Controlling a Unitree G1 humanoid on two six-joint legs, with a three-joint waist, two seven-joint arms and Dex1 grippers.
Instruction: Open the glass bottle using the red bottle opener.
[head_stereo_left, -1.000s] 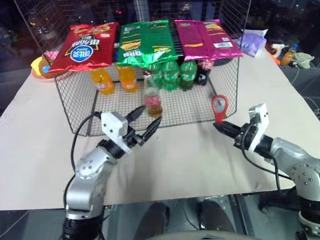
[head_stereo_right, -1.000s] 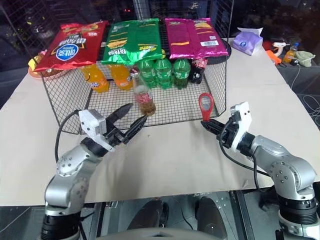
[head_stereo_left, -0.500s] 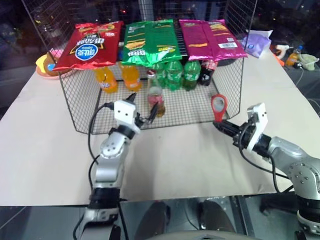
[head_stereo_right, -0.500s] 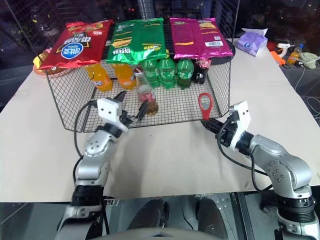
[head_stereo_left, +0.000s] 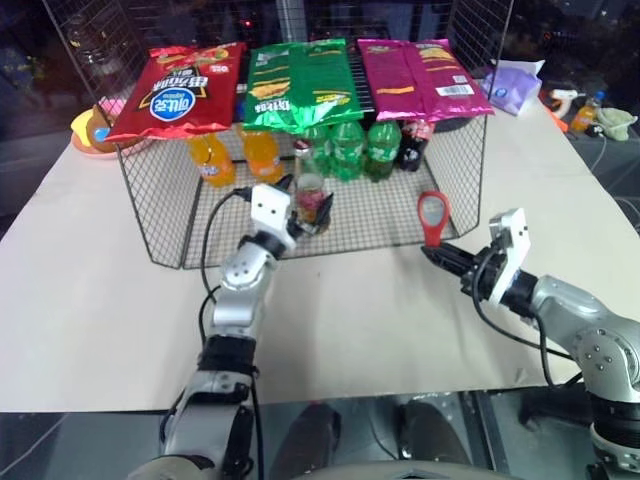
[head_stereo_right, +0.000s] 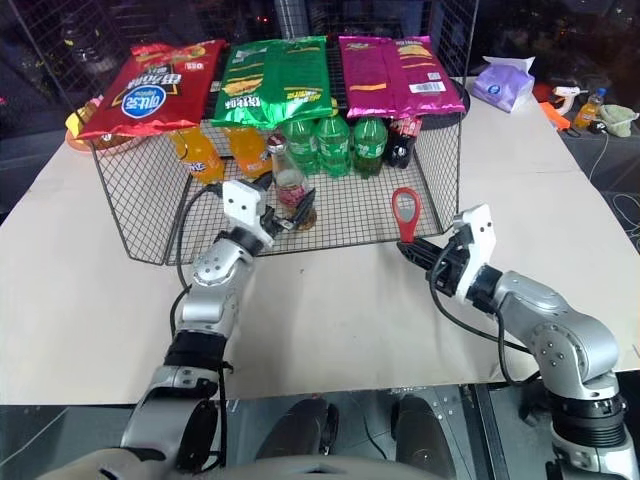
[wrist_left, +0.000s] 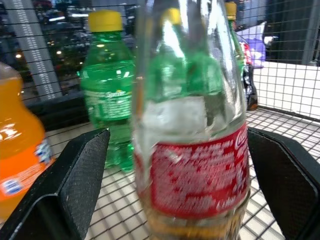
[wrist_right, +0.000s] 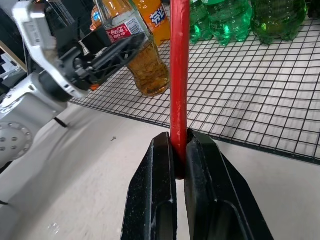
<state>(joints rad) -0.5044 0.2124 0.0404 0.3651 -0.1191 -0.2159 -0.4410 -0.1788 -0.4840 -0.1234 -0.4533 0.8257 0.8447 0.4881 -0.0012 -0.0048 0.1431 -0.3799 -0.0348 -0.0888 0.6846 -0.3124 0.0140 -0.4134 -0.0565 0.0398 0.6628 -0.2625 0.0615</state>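
Glass bottle (wrist_left: 192, 140) now sits between our spread left gripper (head_stereo_left: 300, 215), while our right gripper (wrist_right: 179, 165) pinches the red bottle opener (head_stereo_left: 434, 214), so we judge the grasp comes next.

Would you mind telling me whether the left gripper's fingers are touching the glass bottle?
Apart. In the left wrist view the fingers stand open either side of the glass bottle, with shelf and soda bottles visible through each gap.

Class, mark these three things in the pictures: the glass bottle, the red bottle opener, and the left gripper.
glass bottle (wrist_left: 192, 170), left wrist view, on its red label.
red bottle opener (head_stereo_left: 435, 212), left eye view, on its ring-shaped head.
left gripper (head_stereo_right: 289, 207), right eye view, midway between its fingertips, beside the bottle.
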